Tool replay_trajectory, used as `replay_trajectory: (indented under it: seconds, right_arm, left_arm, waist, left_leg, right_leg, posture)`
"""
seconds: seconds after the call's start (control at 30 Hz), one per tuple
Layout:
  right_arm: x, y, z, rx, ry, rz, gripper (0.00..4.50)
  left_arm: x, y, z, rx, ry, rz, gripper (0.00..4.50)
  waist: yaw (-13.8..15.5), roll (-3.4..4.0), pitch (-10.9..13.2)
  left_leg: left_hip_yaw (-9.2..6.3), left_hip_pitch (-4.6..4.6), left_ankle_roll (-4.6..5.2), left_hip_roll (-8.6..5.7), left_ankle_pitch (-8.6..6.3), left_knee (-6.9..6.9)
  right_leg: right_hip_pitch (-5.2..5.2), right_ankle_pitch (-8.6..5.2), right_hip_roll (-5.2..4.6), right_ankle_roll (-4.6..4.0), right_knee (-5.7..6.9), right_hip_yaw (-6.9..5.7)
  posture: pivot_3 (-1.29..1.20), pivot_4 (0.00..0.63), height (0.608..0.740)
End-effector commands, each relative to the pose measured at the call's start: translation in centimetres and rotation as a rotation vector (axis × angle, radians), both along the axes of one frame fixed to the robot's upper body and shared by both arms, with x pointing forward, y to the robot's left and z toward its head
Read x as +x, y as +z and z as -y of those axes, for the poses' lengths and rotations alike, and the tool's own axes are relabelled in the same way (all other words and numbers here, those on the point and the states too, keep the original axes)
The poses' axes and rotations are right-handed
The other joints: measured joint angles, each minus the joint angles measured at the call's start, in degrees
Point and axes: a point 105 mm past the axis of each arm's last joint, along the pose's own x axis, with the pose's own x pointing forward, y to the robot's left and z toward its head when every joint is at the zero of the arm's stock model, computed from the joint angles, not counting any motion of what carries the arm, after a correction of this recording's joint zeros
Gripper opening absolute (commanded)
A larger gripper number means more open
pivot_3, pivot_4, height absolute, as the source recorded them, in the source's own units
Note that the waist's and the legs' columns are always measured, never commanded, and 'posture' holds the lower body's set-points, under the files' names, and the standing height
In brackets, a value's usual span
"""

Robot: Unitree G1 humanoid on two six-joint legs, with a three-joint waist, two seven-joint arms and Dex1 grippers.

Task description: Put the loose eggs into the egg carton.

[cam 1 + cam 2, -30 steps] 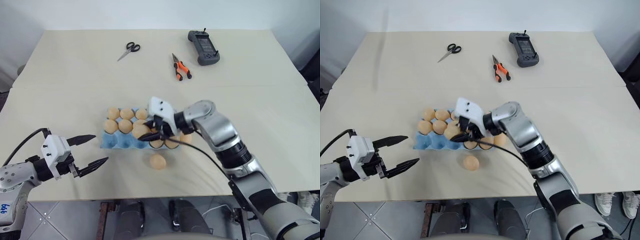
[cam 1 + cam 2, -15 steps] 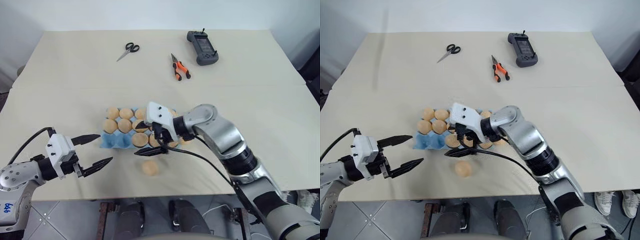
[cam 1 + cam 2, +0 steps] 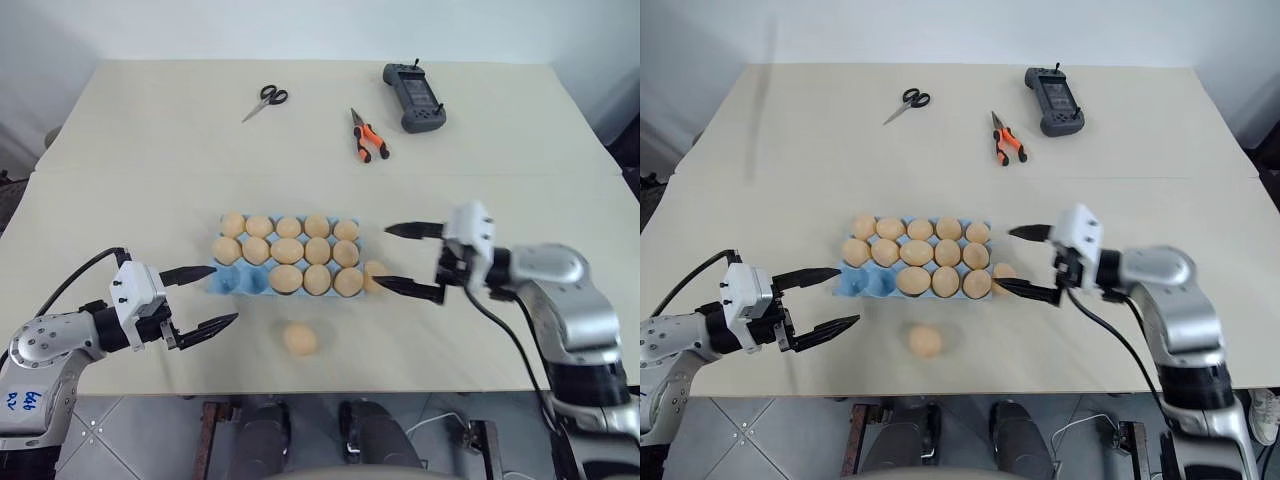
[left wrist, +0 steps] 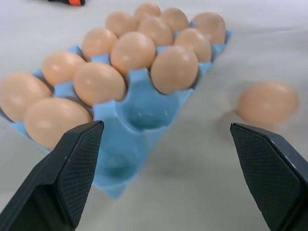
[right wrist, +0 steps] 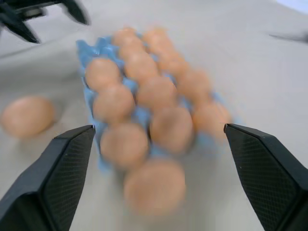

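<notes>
- Egg carton (image 3: pixel 224 283): sits near the front of the table (image 3: pixel 150 150), between the two grippers. Thirteen cups hold eggs; the two cups at the left end of the near row are bare.
- Left gripper (image 3: pixel 205 297): hovers just left of the carton's bare corner, fingers spread wide, nothing between them. In the left wrist view the two bare cups lie straight ahead between the fingers (image 4: pixel 72 168).
- Loose egg on the table (image 3: pixel 300 339): lies in front of the carton, apart from it, ahead and to the right of the left fingertips. Nothing touches it.
- Second loose egg (image 3: pixel 374 271): lies just beside the carton's right end, outside the cups, close to the lower fingertip of the right gripper.
- Right gripper (image 3: pixel 412 259): stands just right of the carton, fingers wide apart and empty, pointing back toward the carton.
- Step in hand, as judged: between placements, two eggs and two cups left.
- Next move, as judged: centre a gripper over one loose egg, close gently on it, lift it clear of the seated eggs and lower it into a bare cup.
- Other items: scissors (image 3: pixel 264 101), pliers (image 3: pixel 366 137) and a handheld controller (image 3: pixel 415 95) lie well beyond, at the far side.
</notes>
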Motion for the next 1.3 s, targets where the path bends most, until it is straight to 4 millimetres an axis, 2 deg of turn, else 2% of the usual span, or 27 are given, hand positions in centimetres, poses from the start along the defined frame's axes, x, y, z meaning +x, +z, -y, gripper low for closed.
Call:
replay_trajectory:
  seconds: [0.03,0.2,0.33,0.43,0.7,0.83,0.97,1.3]
  right_arm:
    - [-1.0,0.7,1.8,-0.004,-0.033,0.067,4.49]
    - [-1.8,-0.5,3.4,-0.048,-0.087,0.079,4.49]
    - [-1.9,-0.6,3.4,-0.051,-0.090,0.078,4.49]
    - [-2.0,-0.4,3.3,-0.055,-0.072,0.082,4.49]
    - [-2.0,-1.4,6.3,-0.132,-0.149,0.102,4.49]
    - [-1.8,-1.5,4.4,-0.108,-0.089,0.091,4.49]
    - [-0.4,-1.9,1.5,-0.125,-0.018,0.049,4.49]
    - [2.9,-3.9,-2.6,-0.168,0.102,-0.031,4.49]
  left_arm:
    - [0.2,0.2,-0.3,0.023,-0.019,0.019,4.50]
    - [0.7,0.3,-0.2,0.028,-0.037,0.025,4.50]
    - [0.8,0.3,0.2,0.023,-0.065,0.028,4.50]
    - [1.0,0.6,0.5,0.012,-0.069,0.045,4.50]
    - [1.8,1.1,0.5,-0.024,-0.027,0.076,4.50]
    - [1.7,0.9,0.8,-0.041,-0.034,0.063,4.50]
    - [1.7,1.0,1.3,-0.037,-0.064,0.066,4.50]
    - [1.3,1.0,3.4,-0.044,-0.160,0.077,4.50]
  waist:
    - [-0.3,0.00,0.0]
    - [-0.3,0.00,0.0]
    - [-0.4,0.03,0.0]
    - [-0.2,0.03,0.0]
    - [0.1,0.03,0.0]
    - [-0.2,0.03,0.0]
    - [-1.0,0.03,0.0]
    - [-0.3,0.03,0.0]
  left_leg:
    - [0.05,0.01,0.02,0.00,0.01,0.05]
    - [0.15,0.24,0.11,0.00,0.30,0.05]
    - [0.14,1.11,0.10,0.04,0.31,-0.08]
    - [0.14,1.08,0.12,0.04,0.32,-0.06]
    - [0.12,0.89,0.12,0.04,0.23,-0.19]
    - [0.14,0.88,0.13,0.04,0.20,-0.15]
    - [0.19,1.00,0.16,0.06,0.29,-0.09]
    - [0.15,0.89,0.12,0.06,0.30,-0.12]
  right_leg:
    - [0.01,0.00,0.00,0.00,0.00,0.04]
    - [0.17,0.06,-0.01,-0.10,0.10,0.11]
    - [1.06,0.10,-0.01,-0.17,-0.12,0.13]
    - [1.06,0.15,-0.04,-0.21,-0.22,0.13]
    - [0.97,0.18,-0.04,-0.13,-0.51,0.05]
    - [0.97,0.19,-0.03,-0.11,-0.51,0.05]
    - [1.00,0.20,0.00,-0.13,-0.33,0.13]
    - [0.92,0.26,-0.02,-0.15,-0.47,0.07]
  posture:
    - [0.00,0.150,0.740]
    - [0.00,0.150,0.740]
    - [0.00,0.150,0.740]
    - [0.00,0.150,0.740]
    - [0.00,0.150,0.740]
    - [0.00,0.150,0.740]
    - [0.00,0.150,0.740]
    - [0.00,0.150,0.740]
